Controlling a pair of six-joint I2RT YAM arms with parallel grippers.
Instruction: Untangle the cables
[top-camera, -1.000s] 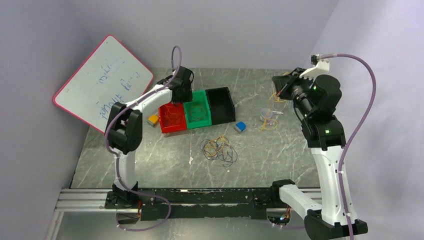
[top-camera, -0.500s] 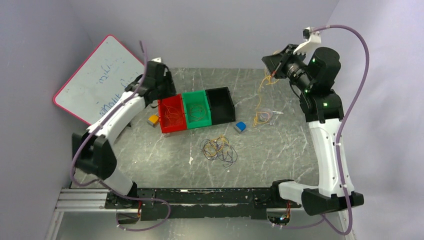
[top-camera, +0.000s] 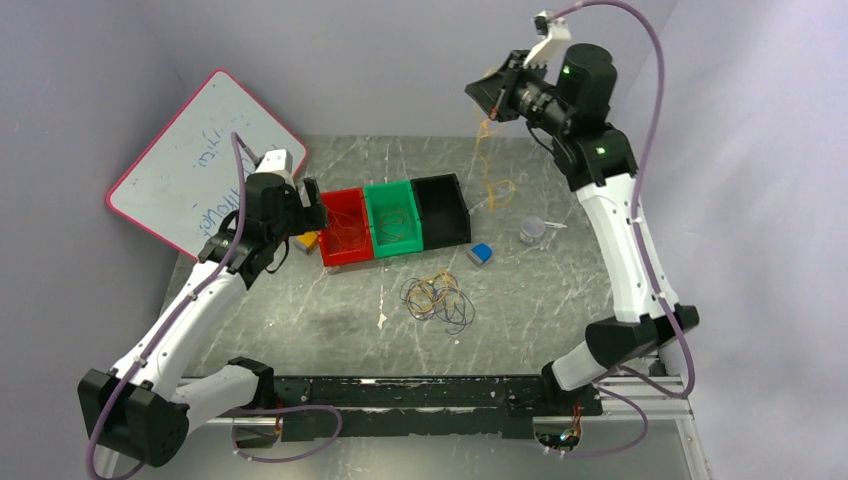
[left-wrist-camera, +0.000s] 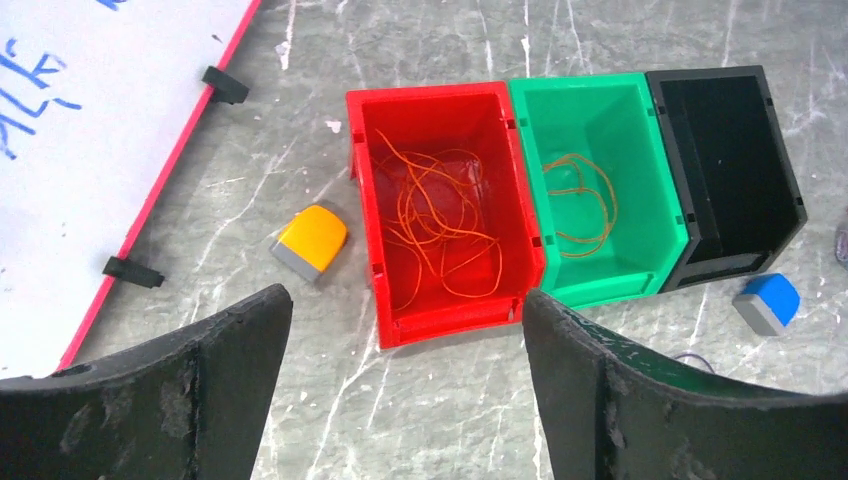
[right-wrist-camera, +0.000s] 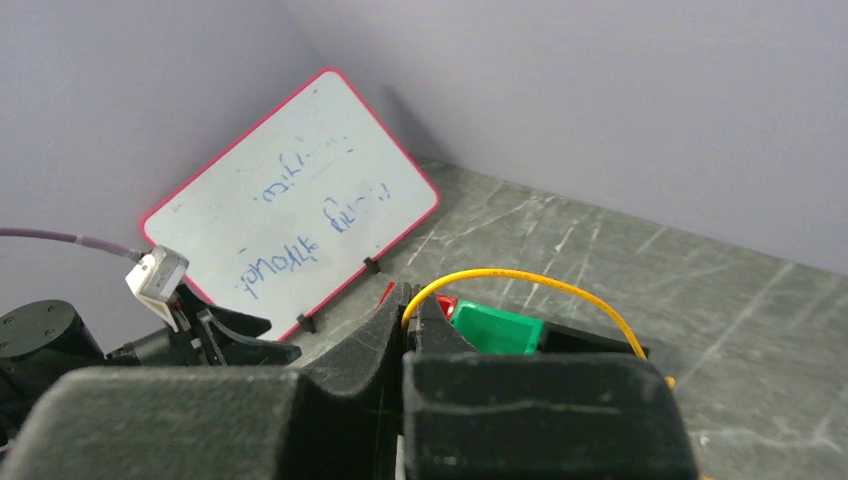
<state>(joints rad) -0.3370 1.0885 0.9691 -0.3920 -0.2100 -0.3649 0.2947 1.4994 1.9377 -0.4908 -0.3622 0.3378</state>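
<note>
Grey worktop (top-camera: 560, 300): the right gripper (top-camera: 493, 105) pinches a yellow cable (right-wrist-camera: 520, 274) high, so it hangs clear of the tangle (top-camera: 437, 298). The left gripper (top-camera: 308, 208), spread and empty, faces the red bin (left-wrist-camera: 425, 93).

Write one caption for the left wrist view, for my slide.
Open left claw before red bin with orange cables, green bin with a thin cable, black bin.

- Top external: high behind the near edge of the table (top-camera: 540, 300), looking down over all of it.
- Left wrist: close above the red bin (left-wrist-camera: 440, 210), looking down.
- Right wrist: high, facing left toward the whiteboard (right-wrist-camera: 290, 200), shared by all views.
</note>
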